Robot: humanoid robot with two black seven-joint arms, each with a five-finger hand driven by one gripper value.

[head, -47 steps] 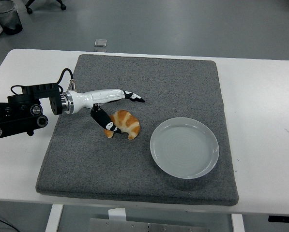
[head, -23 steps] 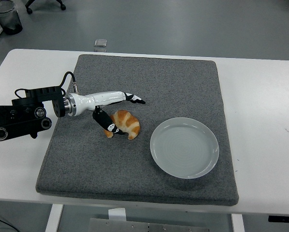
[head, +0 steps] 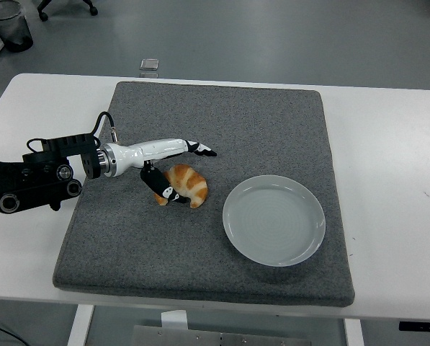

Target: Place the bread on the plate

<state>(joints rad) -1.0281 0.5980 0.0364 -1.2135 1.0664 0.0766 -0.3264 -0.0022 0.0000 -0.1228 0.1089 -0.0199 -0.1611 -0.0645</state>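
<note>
A golden-brown croissant [head: 188, 184] lies on the grey mat [head: 222, 122], left of centre. To its right, a short gap away, sits a pale round plate [head: 274, 220] with nothing on it. My left hand [head: 191, 173] reaches in from the left on a black forearm. Its long fingers [head: 200, 149] stretch out just behind the croissant, while the black thumb [head: 163, 188] rests against the bread's near-left end. The hand brackets the croissant but is spread, not closed on it. My right arm does not show.
The mat covers most of the white table [head: 395, 144]. A small clear container [head: 150, 66] stands at the table's far edge. On the floor at the top left is a dark bin [head: 7, 23].
My left arm has slid a little to the right, bringing the thumb closer against the croissant. The croissant and the plate have stayed where they were.
</note>
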